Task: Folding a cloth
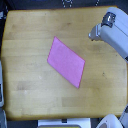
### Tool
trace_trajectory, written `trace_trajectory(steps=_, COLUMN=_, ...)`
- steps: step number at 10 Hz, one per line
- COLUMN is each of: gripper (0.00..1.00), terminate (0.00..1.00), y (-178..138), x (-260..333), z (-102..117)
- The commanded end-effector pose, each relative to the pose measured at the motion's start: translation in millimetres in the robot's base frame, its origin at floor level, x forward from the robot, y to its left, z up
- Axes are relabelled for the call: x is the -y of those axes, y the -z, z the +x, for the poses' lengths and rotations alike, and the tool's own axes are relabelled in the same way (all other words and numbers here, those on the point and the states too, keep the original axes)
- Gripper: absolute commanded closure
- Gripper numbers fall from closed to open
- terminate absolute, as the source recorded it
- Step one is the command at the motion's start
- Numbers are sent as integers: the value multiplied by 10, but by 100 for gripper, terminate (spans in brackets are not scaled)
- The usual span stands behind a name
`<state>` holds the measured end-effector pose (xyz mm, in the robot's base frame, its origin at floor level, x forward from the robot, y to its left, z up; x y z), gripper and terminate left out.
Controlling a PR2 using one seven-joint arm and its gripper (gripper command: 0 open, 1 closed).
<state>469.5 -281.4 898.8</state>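
The cloth (66, 61) is a plain pink-magenta rectangle lying flat and unfolded near the middle of the wooden tabletop (30, 35). It is turned so its corners point up-left and down-right. My gripper (96, 33) is at the end of a bulky white-grey arm (114, 34) that comes in from the exterior view's right. It hovers above and to the right of the cloth, clearly apart from it. The fingers are blurred and partly hidden by the arm's body, so their state does not show. Nothing visible is held.
The tabletop's edges show on all sides, with dark floor beyond the top. A grey-white object (1, 87) sits at the left edge. White robot parts (64, 123) lie along the bottom edge, and another white part (110, 121) is at the bottom right.
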Motion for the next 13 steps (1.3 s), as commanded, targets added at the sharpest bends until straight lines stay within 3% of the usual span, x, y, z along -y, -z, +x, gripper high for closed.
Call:
trace_trajectory(steps=1, gripper=0, terminate=0, y=8, x=-5, z=-2)
trace_trajectory(steps=2, gripper=0, terminate=0, y=71, x=-14, z=-43)
trace_trajectory(steps=5, gripper=0, terminate=0, y=184, x=-106, z=-450)
trace_trajectory(steps=9, gripper=0, terminate=0, y=325, x=-628, z=-912)
trace_trajectory(steps=11, gripper=0, terminate=0, y=362, x=-956, z=-1050)
trace_trajectory(steps=13, gripper=0, terminate=0, y=466, x=-1206, z=-978)
